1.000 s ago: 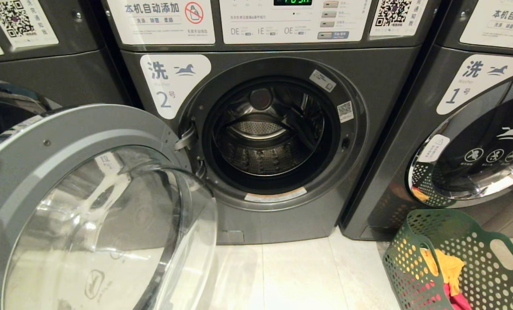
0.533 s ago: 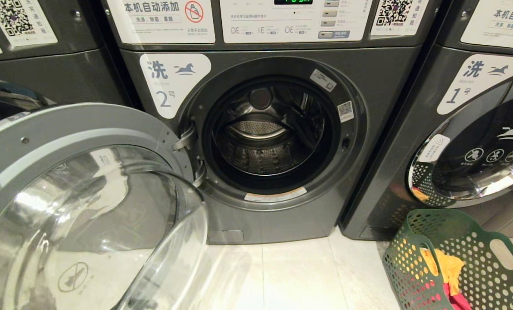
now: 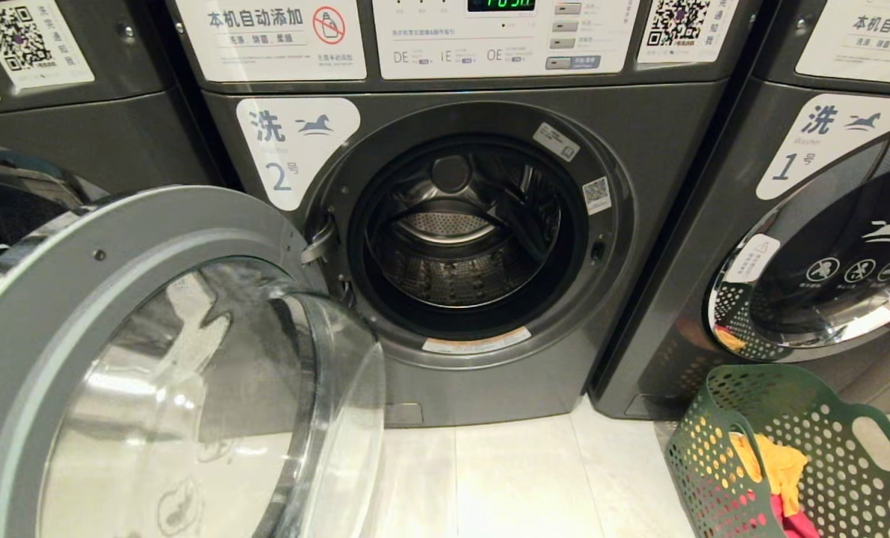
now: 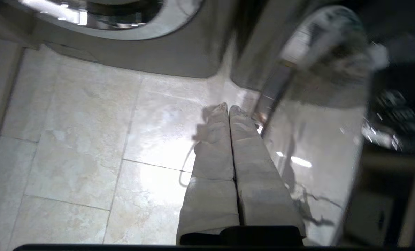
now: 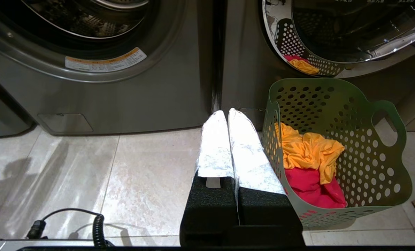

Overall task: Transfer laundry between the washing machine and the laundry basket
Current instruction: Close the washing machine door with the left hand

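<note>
Left gripper (image 4: 228,108): fingers pressed flat together, holding nothing. It hangs low over pale floor tile (image 4: 89,139), just beside the outer face of the open door (image 3: 153,359); whether it touches the door cannot be told. It is outside the head view.

Right gripper (image 5: 227,113): fingers likewise closed on each other, empty. It is parked low, pointing at the seam between the two machines, with the laundry basket (image 5: 395,164) just beside it.

Washing machine (image 3: 489,388): the unit labelled 2, door swung wide toward the robot's left, drum (image 3: 452,239) exposed. No cloth shows inside the drum.

Laundry basket: green, perforated, standing on the floor in front of the neighbouring machine (image 3: 803,224) labelled 1, whose door is shut.

Laundry (image 5: 308,150): a mustard-orange garment lies on top of a red-pink garment (image 5: 312,188), both inside the basket. No white garment is visible.

Step in hand, as judged: the door is open and the load sits in the basket, so closing the door comes next.

Handling notes, as judged:
- The left arm should push the door back toward the opening to shut it.
- The right gripper is the nearer one to the basket.
</note>
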